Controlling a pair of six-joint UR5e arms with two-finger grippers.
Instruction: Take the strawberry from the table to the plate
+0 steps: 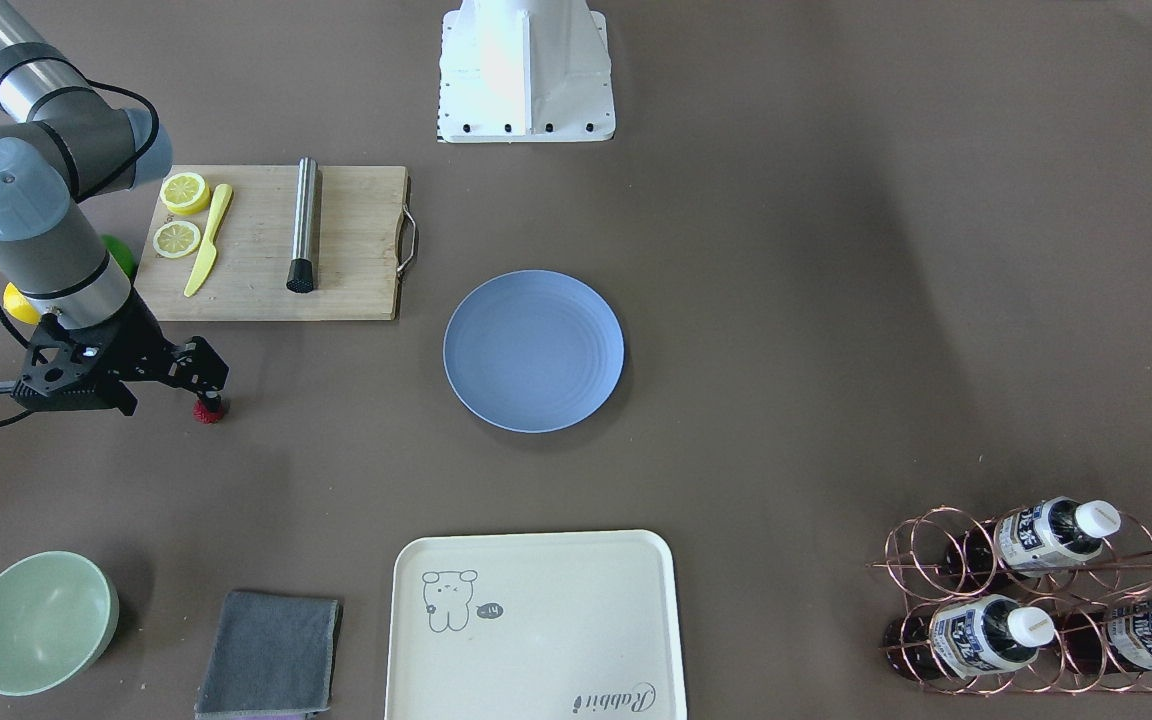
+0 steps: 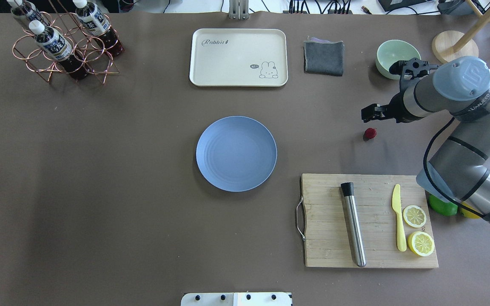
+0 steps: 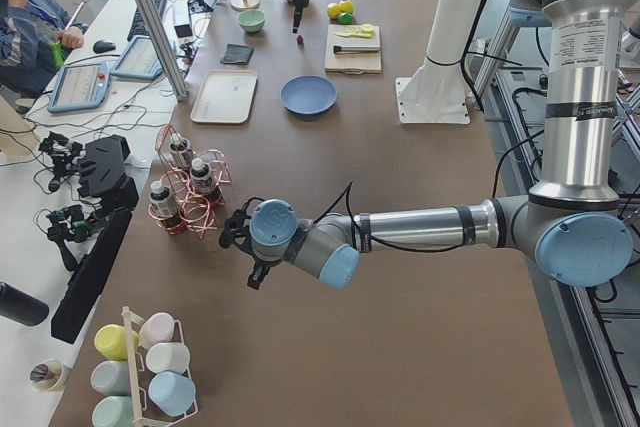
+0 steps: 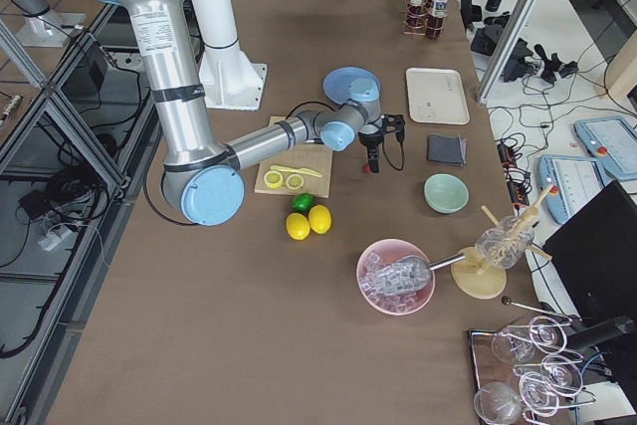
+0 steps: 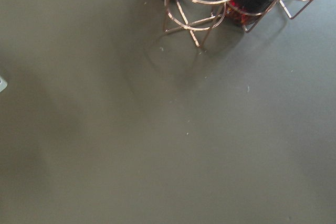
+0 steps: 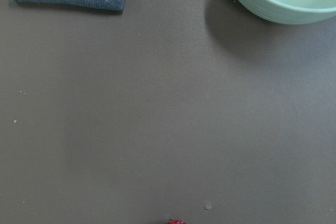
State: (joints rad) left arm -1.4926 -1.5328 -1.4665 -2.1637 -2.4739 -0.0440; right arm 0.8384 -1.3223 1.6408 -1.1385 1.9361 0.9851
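A small dark-red strawberry lies on the brown table, right of the light-blue plate, which holds nothing. My right gripper hangs just above the berry, apart from it, and its fingers look open and hold nothing. In the front view the strawberry sits directly under the right gripper. In the right wrist view only the top of the strawberry shows at the bottom edge. My left gripper hovers near the bottle rack at the table's far end. I cannot tell whether it is open or shut.
A wooden cutting board with a steel muddler, a yellow knife and lemon halves lies near the right arm. A pale-green bowl, a grey cloth, a cream tray and a copper bottle rack line the far side.
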